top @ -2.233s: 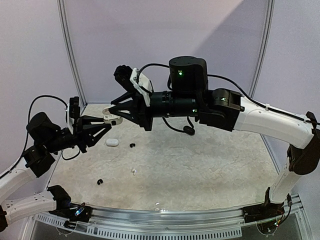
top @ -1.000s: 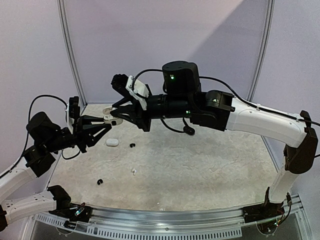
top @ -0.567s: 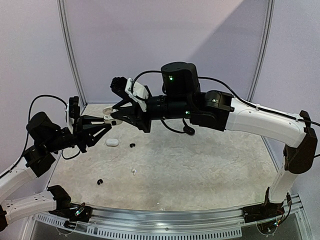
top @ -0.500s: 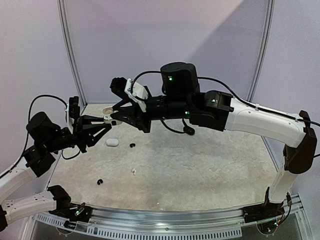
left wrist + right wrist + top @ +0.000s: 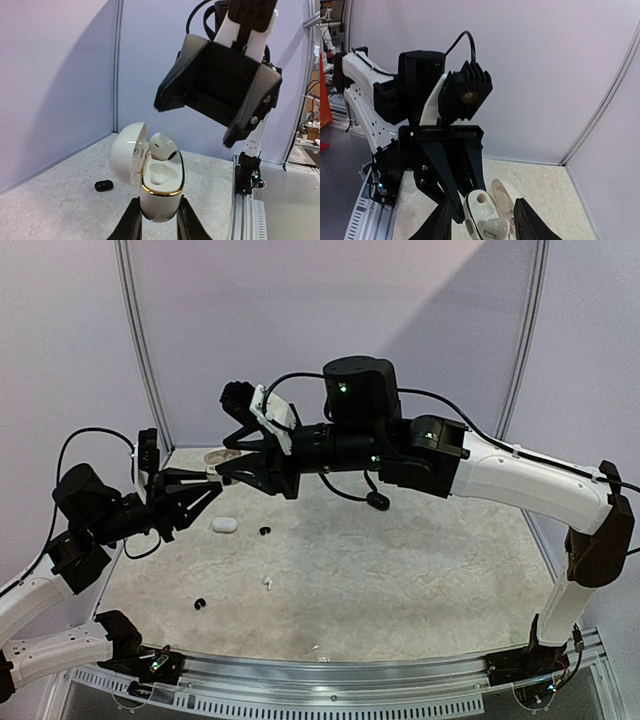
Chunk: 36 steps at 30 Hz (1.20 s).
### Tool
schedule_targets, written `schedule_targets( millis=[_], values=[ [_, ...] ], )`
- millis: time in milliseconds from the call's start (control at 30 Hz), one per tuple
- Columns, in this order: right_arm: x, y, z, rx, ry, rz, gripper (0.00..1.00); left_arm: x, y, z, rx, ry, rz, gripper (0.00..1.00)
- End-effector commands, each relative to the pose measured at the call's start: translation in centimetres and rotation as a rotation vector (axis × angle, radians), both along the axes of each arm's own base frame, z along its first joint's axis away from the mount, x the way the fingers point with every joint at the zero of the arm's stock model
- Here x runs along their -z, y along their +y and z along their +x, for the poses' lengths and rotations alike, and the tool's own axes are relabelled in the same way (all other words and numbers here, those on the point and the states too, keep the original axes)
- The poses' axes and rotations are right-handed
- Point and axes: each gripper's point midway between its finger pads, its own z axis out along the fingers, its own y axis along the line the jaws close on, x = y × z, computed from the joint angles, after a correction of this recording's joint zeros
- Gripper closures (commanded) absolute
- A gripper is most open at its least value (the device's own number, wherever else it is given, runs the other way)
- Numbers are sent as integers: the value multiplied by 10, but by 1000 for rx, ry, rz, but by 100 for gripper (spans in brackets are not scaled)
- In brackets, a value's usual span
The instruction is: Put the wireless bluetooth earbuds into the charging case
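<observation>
Left wrist view: my left gripper point(image 5: 156, 222) is clamped on the open charging case point(image 5: 160, 197) with a white earbud point(image 5: 162, 146) perched half in its socket, so I reckon my right gripper point(image 5: 194, 117), jaws parted just above, should press it down gently

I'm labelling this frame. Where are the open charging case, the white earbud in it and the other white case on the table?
open charging case point(image 5: 159, 202), left wrist view, front of its body.
white earbud point(image 5: 162, 146), left wrist view, its rounded head.
other white case point(image 5: 224, 524), top external view, its top.
</observation>
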Motion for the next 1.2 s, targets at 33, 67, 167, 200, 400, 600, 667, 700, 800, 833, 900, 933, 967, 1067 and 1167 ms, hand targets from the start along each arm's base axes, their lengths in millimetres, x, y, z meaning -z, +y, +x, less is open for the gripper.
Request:
schedule_targets(
  millis=[33,67,167,200,400,600,667,700,800,833,900,933,967,1067,1167],
  values=[
    [-56,-9,-8,-32,32,160,54,-2,7,10,-57,48,-34,100],
    [-61,-10,-9,-35,33,175,53,-2,8,11,-63,49,-36,100],
    [-79,-15,-4,-3,61,222,50,-1,10,15,-87,63,-39,100],
    [-84,-17,2,37,85,236,49,0,12,17,-101,68,-41,100],
    [-70,-61,89,511,301,247,49,3,26,31,-210,97,-47,100],
    [8,-77,120,760,477,88,49,2,40,32,-265,62,-33,100],
    [15,-61,108,663,507,83,49,5,40,29,-258,21,6,100],
    [11,-55,99,602,511,90,49,6,40,27,-252,2,22,100],
    [1,-39,69,422,465,63,51,8,33,16,-190,-36,49,100],
    [-2,-36,58,365,440,46,53,8,31,13,-165,-37,48,100],
    [-4,-34,41,289,379,9,53,10,27,7,-120,-24,43,100],
    [-5,-34,34,263,361,-4,53,11,26,7,-113,-14,38,100],
    [-8,-36,26,238,344,-12,53,12,27,7,-116,-3,34,100],
    [-12,-35,10,205,301,-34,51,15,26,9,-120,-2,40,100],
    [-14,-29,2,217,256,-48,48,12,25,9,-116,-19,40,100]
  ],
)
